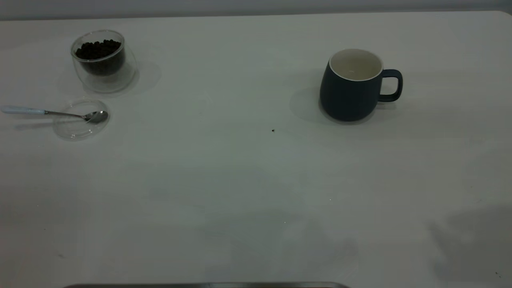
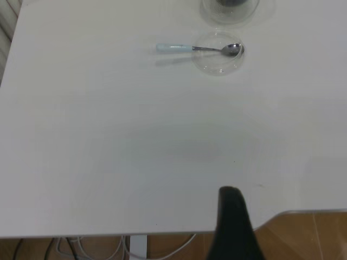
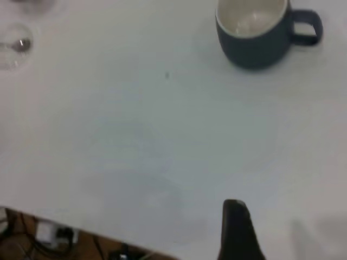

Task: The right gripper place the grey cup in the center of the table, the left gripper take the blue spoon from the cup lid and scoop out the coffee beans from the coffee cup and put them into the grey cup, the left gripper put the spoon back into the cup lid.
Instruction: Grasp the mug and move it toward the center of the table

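Note:
The grey cup (image 1: 348,96) stands upright at the right of the white table (image 1: 240,180), empty, with its handle pointing right; the right wrist view shows the grey cup (image 3: 260,43) too. At the far left, the clear coffee cup (image 1: 102,64) holds coffee beans (image 1: 98,49). In front of it lies the clear cup lid (image 1: 80,120). The blue spoon (image 1: 52,113) rests with its bowl in the lid and its handle sticking out to the left. Neither gripper shows in the exterior view. Only a black part of the left gripper (image 2: 233,222) and of the right gripper (image 3: 236,230) shows, both far from the objects.
A small dark speck (image 1: 273,130) lies on the table left of the grey cup. A grey strip (image 1: 208,285) runs along the near edge. Cables (image 2: 108,249) hang below the table edge by the left arm.

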Robot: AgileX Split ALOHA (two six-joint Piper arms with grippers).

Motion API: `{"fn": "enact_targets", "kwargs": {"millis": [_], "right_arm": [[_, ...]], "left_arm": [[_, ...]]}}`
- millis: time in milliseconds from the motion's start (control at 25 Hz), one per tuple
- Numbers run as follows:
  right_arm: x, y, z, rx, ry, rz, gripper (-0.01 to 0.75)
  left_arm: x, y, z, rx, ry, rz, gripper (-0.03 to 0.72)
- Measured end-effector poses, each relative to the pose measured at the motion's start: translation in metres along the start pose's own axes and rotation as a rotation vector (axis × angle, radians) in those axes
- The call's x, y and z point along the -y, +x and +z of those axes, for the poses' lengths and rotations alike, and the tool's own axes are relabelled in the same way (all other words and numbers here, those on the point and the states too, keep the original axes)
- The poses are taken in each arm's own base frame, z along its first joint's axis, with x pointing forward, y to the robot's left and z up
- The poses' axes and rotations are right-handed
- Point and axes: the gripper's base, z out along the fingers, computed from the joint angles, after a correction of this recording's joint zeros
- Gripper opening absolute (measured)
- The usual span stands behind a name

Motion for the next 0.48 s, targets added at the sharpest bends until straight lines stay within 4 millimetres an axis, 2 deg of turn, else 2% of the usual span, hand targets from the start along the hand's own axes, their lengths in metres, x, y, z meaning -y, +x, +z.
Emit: {"fn": "enact_targets", "kwargs": {"millis": [200,480], "right_arm": [[0.013,-0.033,0.04,-0.026,-0.044,-0.013,0.462],[0.04,-0.085,0.11,-0.088,-0.071,-0.034,0.462]], "left_arm": [[0.0,0.0,0.0,0.0,0.0,0.0,0.592],[0.0,0.0,0.0,0.0,0.0,0.0,0.592]]}}
